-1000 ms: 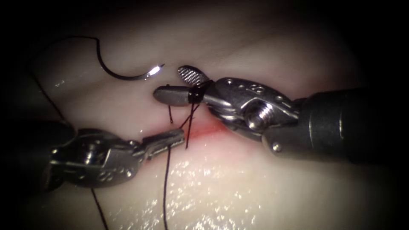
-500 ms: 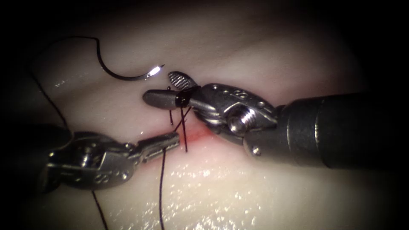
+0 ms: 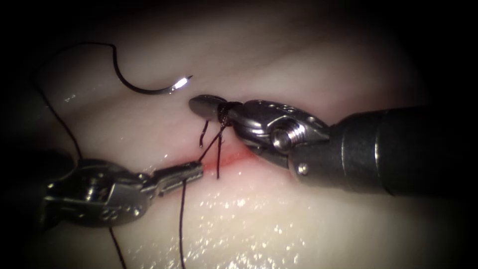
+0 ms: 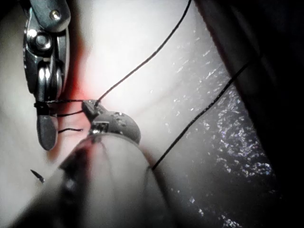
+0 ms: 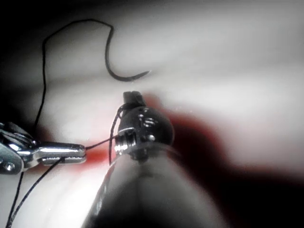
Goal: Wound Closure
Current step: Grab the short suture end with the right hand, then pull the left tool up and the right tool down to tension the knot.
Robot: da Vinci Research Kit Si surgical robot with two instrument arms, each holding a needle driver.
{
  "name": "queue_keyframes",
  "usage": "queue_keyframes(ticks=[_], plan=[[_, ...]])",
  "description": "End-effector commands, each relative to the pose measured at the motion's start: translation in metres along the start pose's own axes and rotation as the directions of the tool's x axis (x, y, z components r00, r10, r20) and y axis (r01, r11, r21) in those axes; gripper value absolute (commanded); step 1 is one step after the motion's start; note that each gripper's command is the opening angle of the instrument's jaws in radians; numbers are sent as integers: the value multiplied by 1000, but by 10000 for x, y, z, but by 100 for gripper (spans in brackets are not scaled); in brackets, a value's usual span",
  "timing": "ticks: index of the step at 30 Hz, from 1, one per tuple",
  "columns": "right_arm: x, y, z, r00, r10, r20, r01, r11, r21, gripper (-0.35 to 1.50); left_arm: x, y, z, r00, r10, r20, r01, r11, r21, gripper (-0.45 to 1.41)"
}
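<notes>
Both tools' jaws are closed on the thread [image 3: 217, 144]: left tool [image 3: 191, 172], right tool [image 3: 206, 106]. We read no markings. Needle [image 3: 144, 87] lies free on the tissue [image 3: 308, 219], left of the cut [image 3: 234, 158].

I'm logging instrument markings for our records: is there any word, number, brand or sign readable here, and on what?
None: no text, number or brand can be read.
Right gripper: bare metal with holes and a screw, shut on the thread.
Left gripper: no marking, shut on the thread.
Needle: unmarked, lying free on the tissue, left of the cut.
</notes>
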Motion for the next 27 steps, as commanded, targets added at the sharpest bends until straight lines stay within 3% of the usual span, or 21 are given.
queue_keyframes(ticks=[1, 6, 10, 16, 27], plan=[[-2, -3, 7, 999, -33, -1, 33, 999, 20, -35, -2, 3, 6, 1000, -1, 1, 1, 1000, -1, -45], [-15, -14, 2, 995, -93, -41, 98, 985, 140, -35, -14, -10, -2, 1000, -7, 7, 7, 1000, -9, -45], [-23, -22, -8, 987, -143, -70, 153, 974, 166, -35, -22, -14, -3, 1000, -13, 11, 13, 1000, -11, -45], [-35, -38, -33, 952, -283, -119, 300, 938, 173, -35, -26, -13, -3, 1000, -17, 14, 17, 1000, -9, -45], [-59, -34, -72, 907, -394, -150, 417, 891, 182, -35, -38, -40, -12, 999, -37, 29, 38, 999, -25, -45]])
